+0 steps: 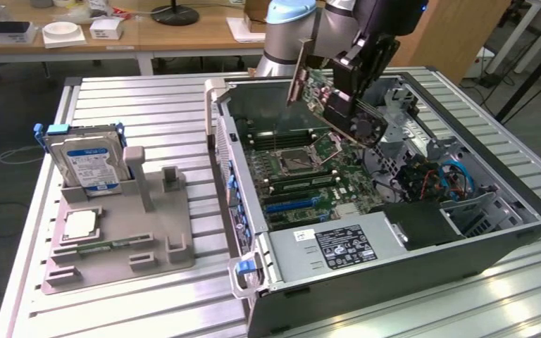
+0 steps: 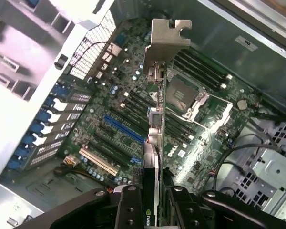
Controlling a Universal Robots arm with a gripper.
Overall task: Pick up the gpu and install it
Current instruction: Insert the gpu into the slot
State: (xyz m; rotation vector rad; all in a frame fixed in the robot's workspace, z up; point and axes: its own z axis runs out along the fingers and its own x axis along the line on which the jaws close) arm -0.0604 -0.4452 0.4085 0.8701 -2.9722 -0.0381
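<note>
Your gripper [image 2: 155,192] half-closed, clamping gpu [image 2: 158,124] edge, tilted over open case [image 1: 393,282]. Card likely light, stiff, fragile (hold board edges, spare components).

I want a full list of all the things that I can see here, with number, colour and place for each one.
gpu: one, dark green with silver bracket, held tilted over the open computer case
computer case: one, dark grey, on the table, exterior view's right
motherboard: one, green, inside the case
power supply: one, silver with black label, inside the case
hard drive: one, silver with blue-white label, upright in the fixture
fixture: one, grey, on the table, exterior view's left
processor: one, silver, flat on the fixture
memory stick: one, green, beside the processor
table: one, silver slats
end effector: one, black, closed on the gpu
</note>
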